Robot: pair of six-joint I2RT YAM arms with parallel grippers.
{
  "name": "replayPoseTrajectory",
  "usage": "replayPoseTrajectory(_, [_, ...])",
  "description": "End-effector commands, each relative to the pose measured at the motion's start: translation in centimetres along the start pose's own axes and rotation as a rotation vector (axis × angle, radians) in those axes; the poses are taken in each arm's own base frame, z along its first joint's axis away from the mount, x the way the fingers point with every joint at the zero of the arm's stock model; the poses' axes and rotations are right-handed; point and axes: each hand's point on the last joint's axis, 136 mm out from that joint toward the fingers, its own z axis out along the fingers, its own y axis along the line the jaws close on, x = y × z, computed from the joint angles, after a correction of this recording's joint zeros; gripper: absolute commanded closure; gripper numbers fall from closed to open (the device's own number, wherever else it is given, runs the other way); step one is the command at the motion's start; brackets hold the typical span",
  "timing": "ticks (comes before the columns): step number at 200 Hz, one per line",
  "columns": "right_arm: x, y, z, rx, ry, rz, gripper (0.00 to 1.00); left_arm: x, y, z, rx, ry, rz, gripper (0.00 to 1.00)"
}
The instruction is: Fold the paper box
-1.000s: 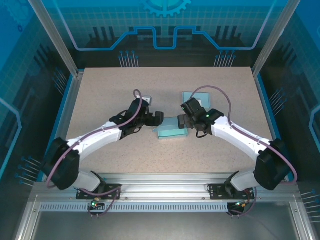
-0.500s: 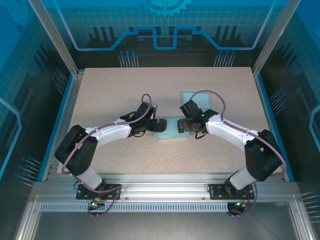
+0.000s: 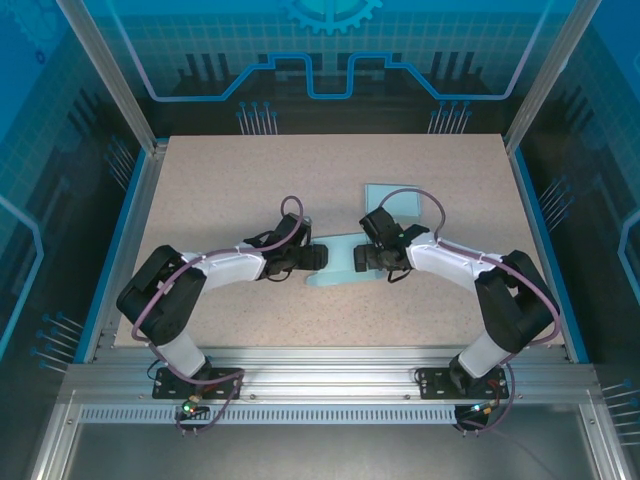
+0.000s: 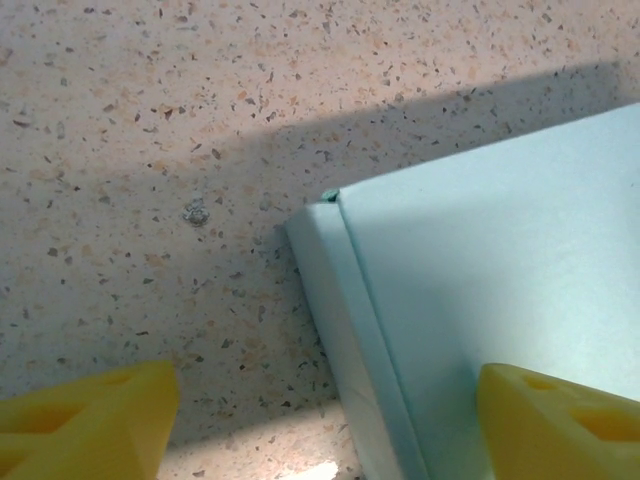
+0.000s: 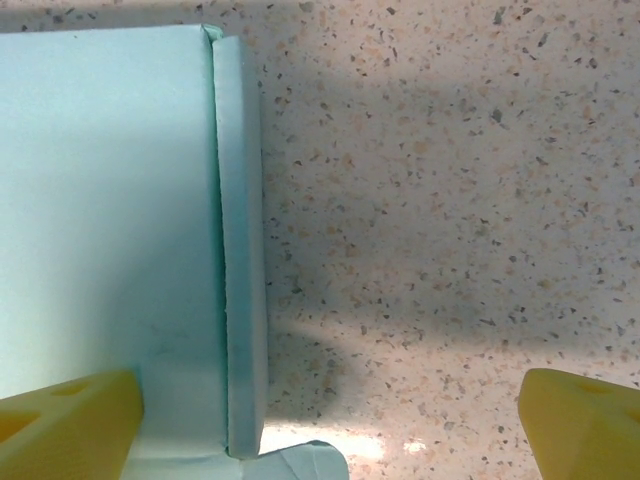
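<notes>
The paper box (image 3: 336, 270) is pale teal and lies flat in the middle of the table, between my two grippers. My left gripper (image 3: 316, 256) stands at its left end and my right gripper (image 3: 364, 258) at its right end. In the left wrist view the box (image 4: 490, 270) shows its folded left edge between the yellow fingertips (image 4: 90, 420), and the left gripper (image 4: 325, 430) is open with one finger over the box. In the right wrist view the box (image 5: 110, 200) shows its folded right flap inside the wide-open right gripper (image 5: 325, 430).
A second flat teal sheet (image 3: 395, 196) lies just behind the right gripper. The speckled table (image 3: 220, 190) is bounded by blue rails and transparent walls on the left, right and back.
Both arms have dropped low and closed in on the box's ends. The left gripper came down at the box's left edge. The box has shifted slightly toward me.
</notes>
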Motion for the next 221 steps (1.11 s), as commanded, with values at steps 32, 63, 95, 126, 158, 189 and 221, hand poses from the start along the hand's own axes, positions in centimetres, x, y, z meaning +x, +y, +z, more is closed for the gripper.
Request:
replayPoseTrajectory(32, [0.8,0.1,-0.3,-0.055,0.024,0.025,0.02,2.0,1.6,0.2,-0.040,0.059,-0.015,0.36])
replayPoseTrajectory(63, [-0.4,1.3,-1.9,-0.190,-0.033,0.061,0.02,1.7,1.0,-0.6,0.056,0.051,-0.078,0.43])
replayPoseTrajectory(95, [-0.9,2.2,-2.7,-0.331,-0.065,0.117,0.02,0.6,-0.2,-1.9,0.170,0.030,-0.136,0.40])
replayPoseTrajectory(126, [-1.0,2.6,-2.6,-0.406,-0.065,0.158,0.02,-0.8,-0.9,-3.2,0.232,-0.012,-0.169,0.30])
replayPoseTrajectory(158, [-0.9,3.1,-2.0,-0.464,-0.053,0.186,0.01,-1.5,-0.4,-3.2,0.233,-0.029,-0.189,0.34])
replayPoseTrajectory(189, [-0.8,3.0,-0.8,-0.484,-0.032,0.218,0.01,-0.8,0.3,-2.2,0.227,0.001,-0.212,0.44])
replayPoseTrajectory(221, [-0.5,3.2,0.4,-0.538,-0.008,0.260,0.02,0.3,1.1,-1.3,0.211,0.032,-0.235,0.55])
